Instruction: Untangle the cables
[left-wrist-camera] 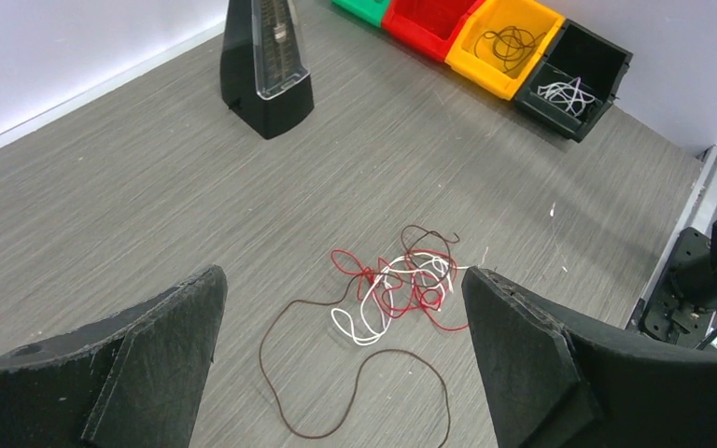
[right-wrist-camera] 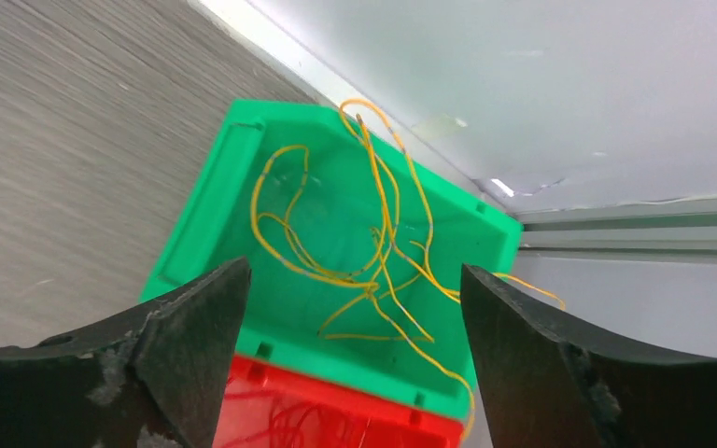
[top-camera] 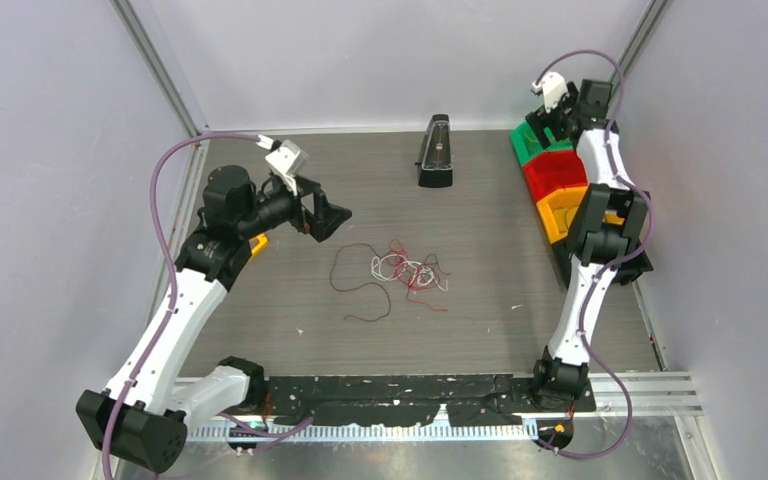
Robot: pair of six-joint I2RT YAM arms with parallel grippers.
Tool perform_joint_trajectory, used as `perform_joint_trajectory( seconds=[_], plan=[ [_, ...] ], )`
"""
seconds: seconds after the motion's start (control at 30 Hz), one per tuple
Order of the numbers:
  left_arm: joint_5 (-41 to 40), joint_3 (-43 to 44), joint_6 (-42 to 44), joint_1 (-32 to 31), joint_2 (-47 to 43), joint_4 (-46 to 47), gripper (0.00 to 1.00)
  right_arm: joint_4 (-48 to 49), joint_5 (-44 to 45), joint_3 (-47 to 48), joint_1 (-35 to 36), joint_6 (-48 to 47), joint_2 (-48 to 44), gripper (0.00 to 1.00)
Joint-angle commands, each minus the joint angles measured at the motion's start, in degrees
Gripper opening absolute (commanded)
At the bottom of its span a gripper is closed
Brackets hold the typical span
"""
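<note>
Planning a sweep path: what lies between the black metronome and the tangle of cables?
Nothing but bare grey tabletop. The left wrist view shows it running unbroken from the metronome to the tangle of cables.

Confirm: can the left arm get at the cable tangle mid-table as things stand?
Probably yes. The left gripper hangs open beside the tangle, nothing between them; the metronome stands well behind, and the right gripper is off over the green bin.

Bright, even light is falling from above, leaving only faint, soft shadows on the table (top-camera: 260,300). In the left wrist view the cables (left-wrist-camera: 392,285) are showing crisp. In the right wrist view the table at left is smearing with blur, and the near red bin (right-wrist-camera: 336,420) is softening.
</note>
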Motion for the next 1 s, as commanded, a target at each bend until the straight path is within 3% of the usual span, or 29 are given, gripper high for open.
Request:
perform_joint_trajectory(
  seconds=[0.0,0.07,0.23,0.37,0.53,0.67,0.73,0.87,0.97],
  plan=[
    [-3.69,0.72,-0.79,1.00,-0.94,-2.55,1.00,-4.45,-5.91,-0.46,0.50,4.56,-15.50,0.93],
    [-6.40,0.93,-1.94,1.83,0.61,-6.07,0.99,-9.22,-7.56,-1.11,0.86,5.39,-19.27,0.96],
    [-0.66,-0.03,-3.06,2.64,5.47,-10.53,0.99,-25.67,-10.55,-4.95,4.49,7.81,-29.23,0.99],
    [2.18,-4.34,-6.16,2.43,9.61,-7.14,0.81,-31.73,-14.26,-17.19,14.00,13.84,-37.46,0.94],
    [5.31,-3.09,-7.27,-0.20,20.87,-3.56,0.59,-26.94,-18.23,-37.74,25.40,19.90,-44.59,0.88],
    [2.12,-1.75,-9.20,-0.66,27.98,-2.55,0.51,-18.61,-17.28,-46.62,33.01,25.35,-44.39,0.87],
    [-1.12,-0.45,-8.72,-0.25,30.01,-3.67,0.51,-16.27,-14.59,-47.88,36.34,26.82,-42.02,0.87],
    [-8.75,1.01,-3.87,-0.29,31.47,-4.84,0.63,-12.52,-10.45,-47.99,39.47,29.47,-37.45,0.87],
    [-13.19,5.97,-1.63,-0.95,37.24,-11.16,0.66,-12.74,-8.89,-46.57,40.38,29.21,-33.91,0.87]
  ],
)
